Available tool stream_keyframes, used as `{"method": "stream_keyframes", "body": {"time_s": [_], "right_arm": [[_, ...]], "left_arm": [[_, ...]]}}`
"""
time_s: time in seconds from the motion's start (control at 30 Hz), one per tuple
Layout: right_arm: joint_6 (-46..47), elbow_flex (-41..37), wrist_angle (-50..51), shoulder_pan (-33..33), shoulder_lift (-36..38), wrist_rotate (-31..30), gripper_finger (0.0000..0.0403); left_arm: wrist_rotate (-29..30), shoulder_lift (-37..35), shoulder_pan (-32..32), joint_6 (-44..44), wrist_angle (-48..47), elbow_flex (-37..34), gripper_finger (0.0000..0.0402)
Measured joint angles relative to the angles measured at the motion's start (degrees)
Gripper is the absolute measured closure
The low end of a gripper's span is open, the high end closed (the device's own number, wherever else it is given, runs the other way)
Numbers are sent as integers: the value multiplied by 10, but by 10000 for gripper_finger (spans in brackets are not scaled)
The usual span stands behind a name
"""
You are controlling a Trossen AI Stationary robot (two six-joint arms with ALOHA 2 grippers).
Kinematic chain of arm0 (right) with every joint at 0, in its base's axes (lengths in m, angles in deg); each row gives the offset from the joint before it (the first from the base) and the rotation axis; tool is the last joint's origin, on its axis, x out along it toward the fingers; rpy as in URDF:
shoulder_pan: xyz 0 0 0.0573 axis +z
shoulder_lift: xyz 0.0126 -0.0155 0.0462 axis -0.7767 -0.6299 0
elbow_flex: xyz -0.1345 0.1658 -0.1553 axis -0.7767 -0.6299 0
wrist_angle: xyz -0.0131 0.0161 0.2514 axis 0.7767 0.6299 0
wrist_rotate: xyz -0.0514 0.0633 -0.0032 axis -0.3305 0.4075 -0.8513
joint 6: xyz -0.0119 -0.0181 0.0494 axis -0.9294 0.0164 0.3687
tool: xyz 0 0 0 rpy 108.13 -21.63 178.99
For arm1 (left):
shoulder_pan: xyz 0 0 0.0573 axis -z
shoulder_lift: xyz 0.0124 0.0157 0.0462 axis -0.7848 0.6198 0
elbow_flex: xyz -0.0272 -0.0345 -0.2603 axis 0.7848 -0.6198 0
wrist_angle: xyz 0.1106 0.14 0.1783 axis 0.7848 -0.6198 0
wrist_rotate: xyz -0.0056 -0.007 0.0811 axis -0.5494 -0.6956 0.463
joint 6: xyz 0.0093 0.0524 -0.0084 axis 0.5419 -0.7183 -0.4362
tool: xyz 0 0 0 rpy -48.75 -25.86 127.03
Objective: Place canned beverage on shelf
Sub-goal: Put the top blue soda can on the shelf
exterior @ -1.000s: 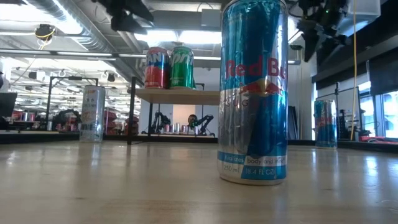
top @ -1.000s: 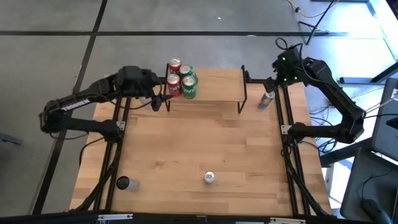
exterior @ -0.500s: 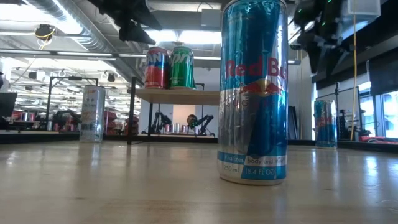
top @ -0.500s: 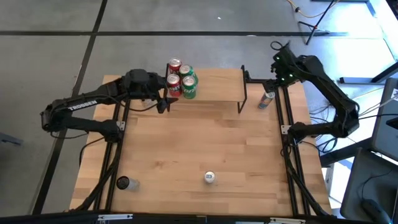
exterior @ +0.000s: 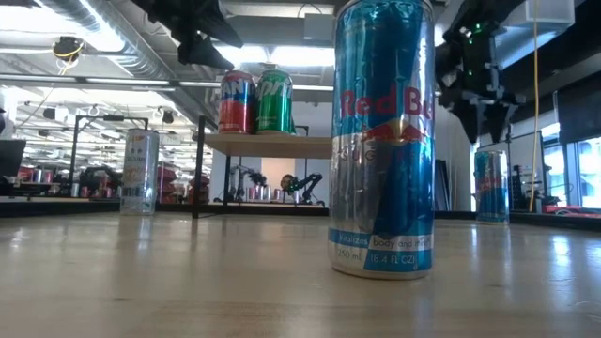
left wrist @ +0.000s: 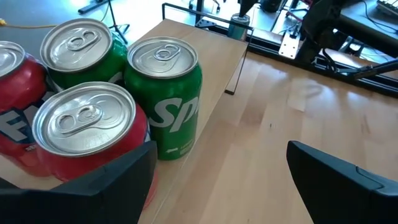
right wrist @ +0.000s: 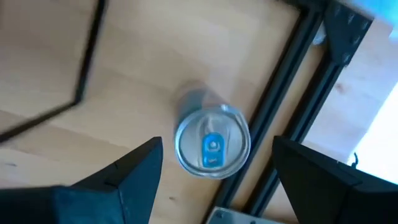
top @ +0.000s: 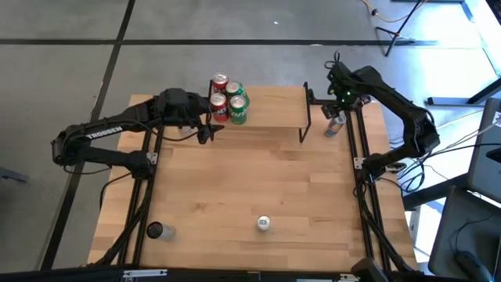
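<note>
The shelf (top: 270, 106), a light wooden top on thin black legs, stands at the table's far side. Two red and two green cans (top: 228, 98) stand on its left end. They also show in the left wrist view (left wrist: 165, 93). My left gripper (top: 205, 128) is open and empty just left of these cans. A blue can (top: 335, 125) stands upright on the table right of the shelf. My right gripper (top: 338, 98) hangs open above it, fingers pointing down, and touches nothing. The right wrist view looks down on the can's top (right wrist: 211, 146).
A blue Red Bull can (top: 264, 223) stands near the table's front middle and a silver can (top: 155, 230) at the front left. The shelf top right of the four cans is bare. Black frame rails (top: 360, 141) run along the table's sides.
My right gripper has turned and come down, and now hangs over the blue can beside the shelf. My left gripper moved a little toward the cans on the shelf, then stayed still. No can has moved.
</note>
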Motion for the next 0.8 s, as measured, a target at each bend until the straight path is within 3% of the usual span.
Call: {"method": "stream_keyframes", "body": {"time_s": [0.5,0.7,0.8], "right_arm": [[2,-132,-112,1,1,19,118],[-26,-127,-110,2,16,36,202],[-35,-103,-71,2,42,58,203]], "left_arm": [[2,0,0,-5,0,0,56],[3,0,0,-2,2,0,56],[3,0,0,-1,2,0,56]]}}
